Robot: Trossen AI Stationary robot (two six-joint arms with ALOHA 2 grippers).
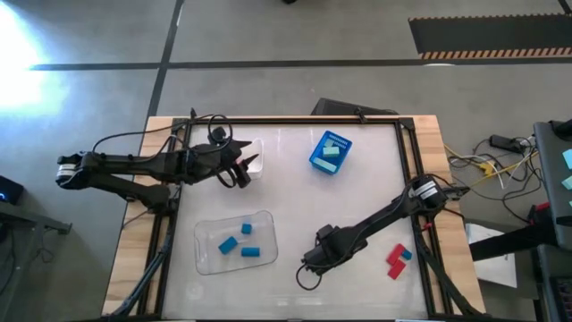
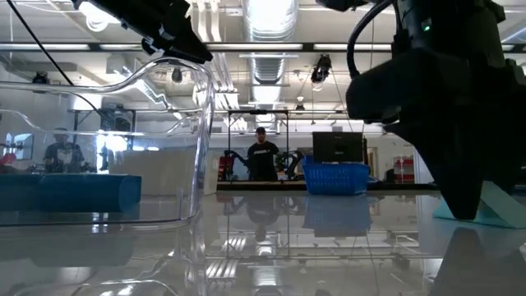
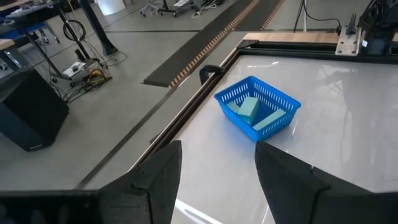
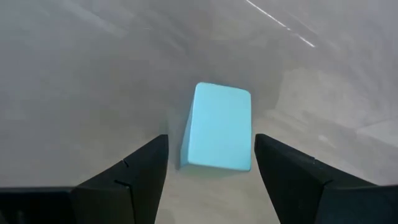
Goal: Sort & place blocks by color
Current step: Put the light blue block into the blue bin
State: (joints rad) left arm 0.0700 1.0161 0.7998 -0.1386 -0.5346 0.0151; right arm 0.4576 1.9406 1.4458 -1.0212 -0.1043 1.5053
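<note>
A pale mint block [image 4: 217, 127] lies flat on the white table near its near edge. My right gripper [image 4: 210, 140] points down over it, open, with one finger on either side and a small gap to each. The low view shows this block [image 2: 497, 205] beside the dark gripper [image 2: 460, 164]. In the high view the right gripper [image 1: 309, 263] hides it. My left gripper [image 1: 243, 170] is open, raised over a small white tray [image 1: 256, 154] at the far left. Three blue blocks [image 1: 238, 243] lie in a clear tray [image 1: 207, 252]. Mint blocks [image 3: 252, 111] lie in the blue bin [image 3: 281, 98].
Two red blocks [image 1: 394, 262] and a small blue one [image 1: 406, 254] lie on the table near the right edge, beside the right arm. The blue bin [image 1: 330, 153] stands at the far middle. A black frame borders the table. A person stands in the room behind [image 2: 261, 156].
</note>
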